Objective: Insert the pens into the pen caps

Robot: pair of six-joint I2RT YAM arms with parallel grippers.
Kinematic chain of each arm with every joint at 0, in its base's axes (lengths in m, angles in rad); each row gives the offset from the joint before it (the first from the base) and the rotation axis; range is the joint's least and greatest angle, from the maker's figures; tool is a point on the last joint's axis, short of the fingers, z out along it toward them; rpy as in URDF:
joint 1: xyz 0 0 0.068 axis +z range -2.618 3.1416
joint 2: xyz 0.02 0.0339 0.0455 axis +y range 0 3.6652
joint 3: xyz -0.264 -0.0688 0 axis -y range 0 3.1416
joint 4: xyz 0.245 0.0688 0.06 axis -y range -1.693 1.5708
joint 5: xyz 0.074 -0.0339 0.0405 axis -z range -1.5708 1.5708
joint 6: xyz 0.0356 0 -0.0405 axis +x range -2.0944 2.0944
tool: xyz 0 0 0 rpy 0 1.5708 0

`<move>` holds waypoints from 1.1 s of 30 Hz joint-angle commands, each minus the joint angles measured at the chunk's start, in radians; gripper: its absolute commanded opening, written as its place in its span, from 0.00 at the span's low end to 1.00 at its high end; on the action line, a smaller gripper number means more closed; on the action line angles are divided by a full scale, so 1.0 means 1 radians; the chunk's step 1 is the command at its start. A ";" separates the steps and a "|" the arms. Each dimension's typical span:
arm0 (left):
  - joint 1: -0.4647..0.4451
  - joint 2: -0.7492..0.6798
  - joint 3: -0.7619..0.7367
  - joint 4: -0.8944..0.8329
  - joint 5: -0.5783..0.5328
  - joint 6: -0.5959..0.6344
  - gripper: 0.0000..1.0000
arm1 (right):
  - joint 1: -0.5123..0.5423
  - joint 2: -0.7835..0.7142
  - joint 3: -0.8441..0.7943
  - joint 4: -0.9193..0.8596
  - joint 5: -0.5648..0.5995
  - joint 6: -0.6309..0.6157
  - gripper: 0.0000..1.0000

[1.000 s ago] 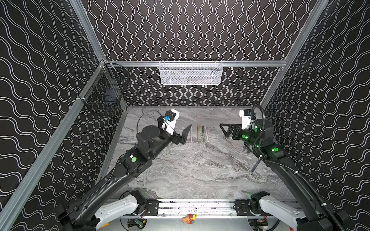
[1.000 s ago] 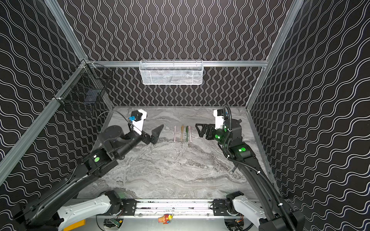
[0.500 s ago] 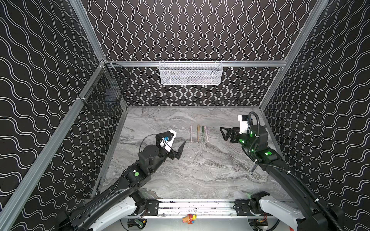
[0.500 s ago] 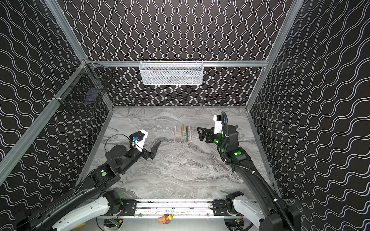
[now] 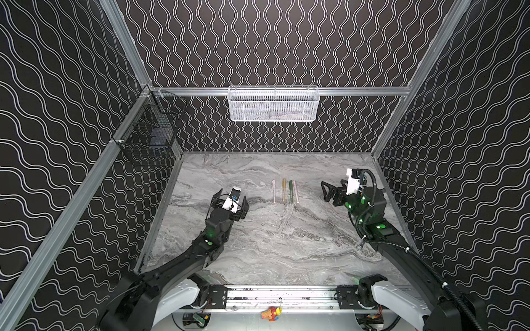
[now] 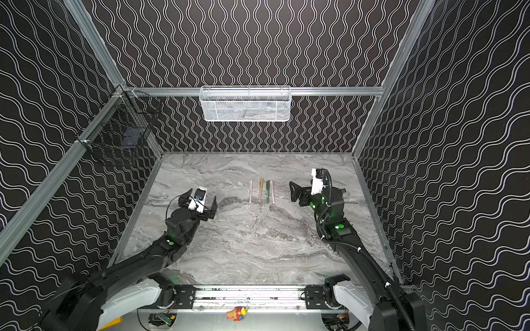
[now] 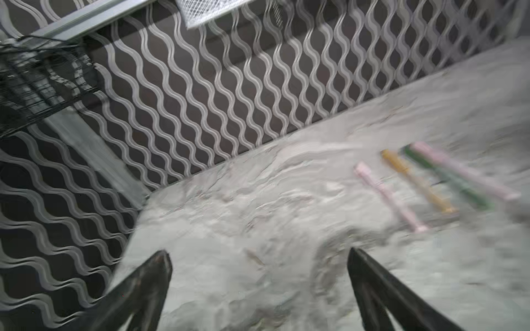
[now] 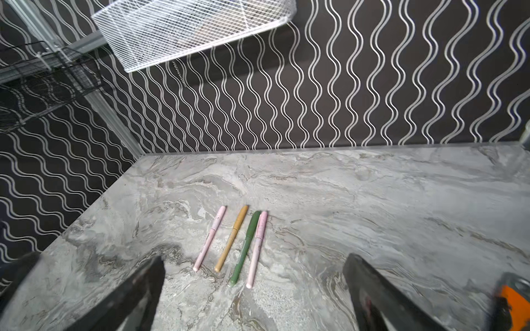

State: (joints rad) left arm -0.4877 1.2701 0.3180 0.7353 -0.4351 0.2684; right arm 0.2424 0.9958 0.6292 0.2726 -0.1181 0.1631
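Toward the back and about the middle of the grey marble worktop (image 5: 258,243): four pens (image 5: 284,191) in a neat row, parallel, thicker ends toward the back wall (image 5: 272,137). From left to right in both top views: pale pink pen (image 8: 209,238), tan-gold pen (image 8: 231,238), dark green pen (image 8: 245,248), second pale pink pen (image 8: 257,249). Green and second pink just beside each other, perhaps touching at the far end; the other gaps plain. Pen caps (image 8: 240,217) seemingly seated already, judging by the stouter upper third of each barrel and no dark tip on show. No loose cap anywhere in sight. Task probably finished.

Left end effector (image 7: 258,253) released, spread wide, nothing in it. Well above the worktop, left of the row and nearer the front, well apart from the pens. Right end effector (image 5: 326,191) released likewise and empty, right of the row and about level with it, also apart. In the right wrist view, row straight ahead, framed by the two dark fingers (image 8: 137,286).

Likely handling: light, stiff, smooth plastic. Round, so prone to roll at a nudge and to slip in a loose pinch. Best taken across the bare barrel, clear of the cap, squarely from above. For the close pair, better to start with the outer pink one, to avoid dragging the green along.
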 commanded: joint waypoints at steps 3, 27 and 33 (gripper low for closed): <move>0.126 0.115 -0.032 0.359 0.110 -0.018 0.99 | -0.005 -0.032 -0.029 0.054 0.005 -0.012 1.00; 0.350 0.553 0.028 0.767 0.366 -0.181 0.99 | -0.006 -0.083 -0.017 -0.032 0.053 -0.051 1.00; 0.351 0.463 0.055 0.580 0.407 -0.207 0.99 | -0.007 -0.061 -0.020 -0.014 0.025 -0.034 1.00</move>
State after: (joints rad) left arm -0.1383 1.7390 0.3534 1.3876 -0.0654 0.0753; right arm 0.2356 0.9318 0.6109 0.2310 -0.0696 0.1169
